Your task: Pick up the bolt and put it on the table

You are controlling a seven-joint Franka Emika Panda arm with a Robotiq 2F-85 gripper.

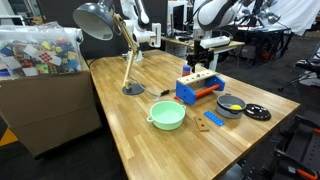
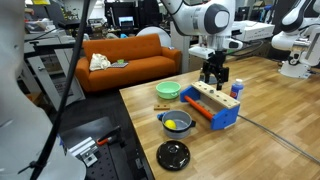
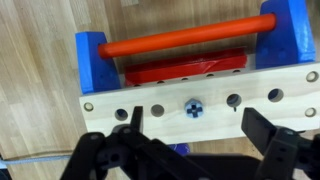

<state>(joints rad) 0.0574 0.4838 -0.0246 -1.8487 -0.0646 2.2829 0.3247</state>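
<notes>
I had the claw [image 3: 193,122] spread wide above the toolbox [image 3: 190,60], which stood on the surface [image 1: 125,125]. The bolt [image 3: 193,106] sat in a middle hole of the box's wooden plank [image 3: 100,100], cross-slotted head up. Its long axis ran straight down and the shank was hidden. I judged it light, rigid and rather slick. Only the head offered purchase, so I'd pinch its rim and lift straight up.

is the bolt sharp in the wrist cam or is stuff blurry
Wrist view: the bolt is fairly sharp, the gripper close to the camera dark and soft. In both exterior views the bolt is just a small grey knob.
</notes>
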